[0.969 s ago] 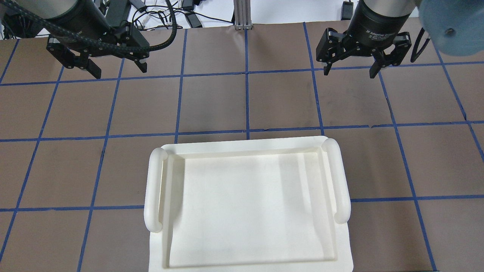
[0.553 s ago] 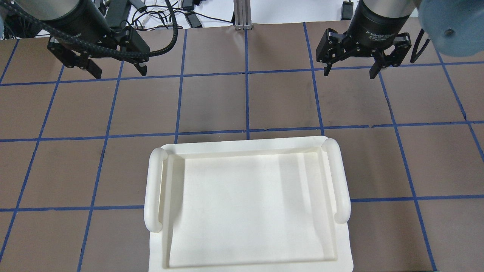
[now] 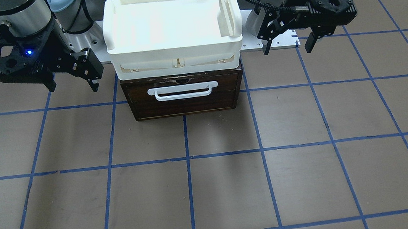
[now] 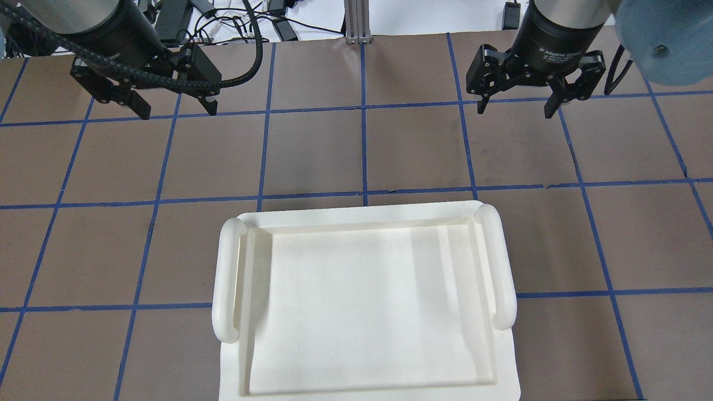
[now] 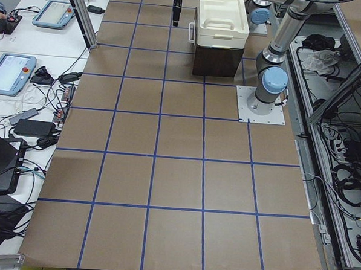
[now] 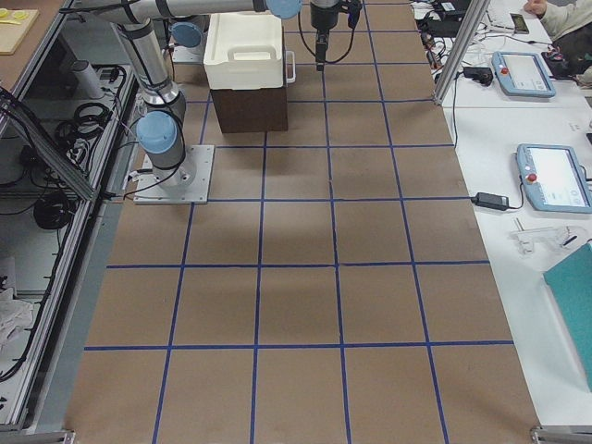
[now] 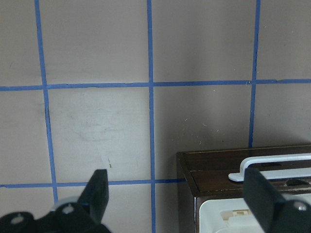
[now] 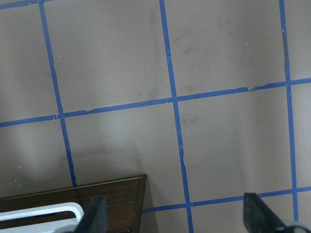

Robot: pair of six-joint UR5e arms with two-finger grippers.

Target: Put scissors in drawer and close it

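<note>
Hovering above the brown table (image 3: 228, 188), my left gripper (image 3: 287, 45) and right gripper (image 3: 74, 85) both hold their jaws wide and empty. Between them, near my base, the dark brown wooden drawer (image 3: 187, 105) sits shut under a white plastic tray (image 3: 176, 52).

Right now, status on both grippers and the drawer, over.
Left gripper and right gripper open, empty, flanking the drawer. Drawer shut, white tray on top. Scissors in no view. Nothing seen blocking drawer front.

Silver arms (image 5: 288, 29) carry pale blue joint caps (image 5: 272, 81). The black left end effector (image 4: 175, 108) trails a braided cable (image 4: 258, 47); white lettering marks the right end effector (image 4: 516, 108) at 12 o'clock.
</note>
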